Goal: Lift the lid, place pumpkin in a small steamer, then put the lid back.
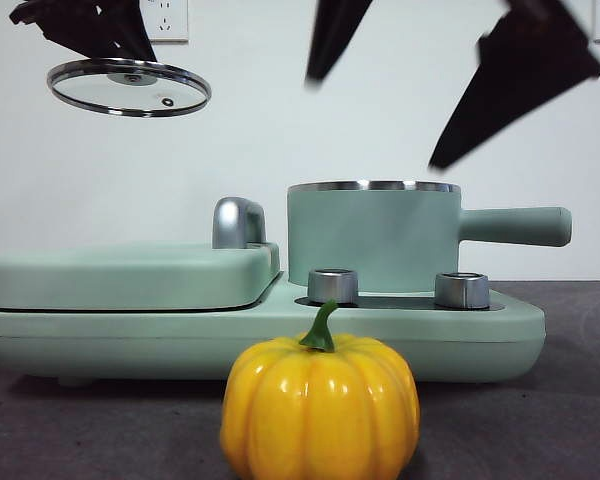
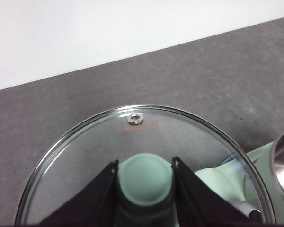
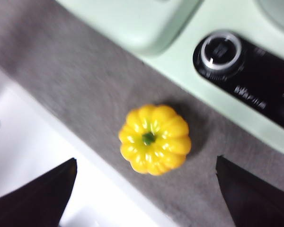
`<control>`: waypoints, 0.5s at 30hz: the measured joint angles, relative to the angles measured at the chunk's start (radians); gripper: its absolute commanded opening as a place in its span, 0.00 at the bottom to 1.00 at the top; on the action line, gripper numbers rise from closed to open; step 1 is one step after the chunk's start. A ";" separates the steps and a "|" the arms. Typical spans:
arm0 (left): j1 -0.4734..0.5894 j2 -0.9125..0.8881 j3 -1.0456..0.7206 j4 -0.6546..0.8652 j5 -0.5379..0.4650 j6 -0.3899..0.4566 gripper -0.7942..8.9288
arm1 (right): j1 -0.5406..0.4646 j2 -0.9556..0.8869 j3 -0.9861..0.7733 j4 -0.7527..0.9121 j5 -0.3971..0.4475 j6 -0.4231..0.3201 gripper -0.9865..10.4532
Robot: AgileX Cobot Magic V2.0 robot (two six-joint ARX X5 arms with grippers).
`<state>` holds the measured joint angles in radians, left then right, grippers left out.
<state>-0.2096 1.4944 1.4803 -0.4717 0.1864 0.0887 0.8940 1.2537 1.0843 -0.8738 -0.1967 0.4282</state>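
1. Now the left tool (image 2: pixel 145 189) is clamped on the lid (image 1: pixel 129 88) knob, held high, well clear of the small steamer (image 1: pixel 372 235).
2. Right tool (image 3: pixel 146 189), jaws wide apart, hovers above the pumpkin (image 3: pixel 155 139) on the surface (image 3: pixel 61 90); it should descend centred and close across the ribs.

Light is bright and even against the white wall (image 1: pixel 280 120). The glossy yellow-orange ribbed pumpkin (image 1: pixel 320 408) carries soft vertical highlights and, seen from the right wrist, throws a faint shadow on the grey counter (image 3: pixel 75 85). That wrist picture is smeared by motion blur. The round clear glass lid (image 2: pixel 146 137) shows slight glare; the front view's dark right hand (image 1: pixel 420 90) is blurred.
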 measured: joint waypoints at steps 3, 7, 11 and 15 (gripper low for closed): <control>0.010 0.000 0.000 -0.003 0.000 0.000 0.13 | 0.042 0.079 0.014 -0.009 0.023 0.003 0.48; 0.013 0.000 0.000 -0.003 0.000 0.000 0.13 | 0.074 0.164 0.017 -0.010 0.042 0.018 0.48; 0.013 0.000 0.000 -0.005 0.000 0.000 0.11 | 0.087 0.242 0.018 -0.010 0.045 0.033 0.48; 0.013 0.000 0.000 -0.010 0.000 0.000 0.11 | 0.097 0.303 0.018 -0.010 0.067 0.045 0.48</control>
<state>-0.1967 1.4944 1.4803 -0.4816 0.1860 0.0887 0.9909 1.5562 1.1019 -0.8833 -0.1295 0.4732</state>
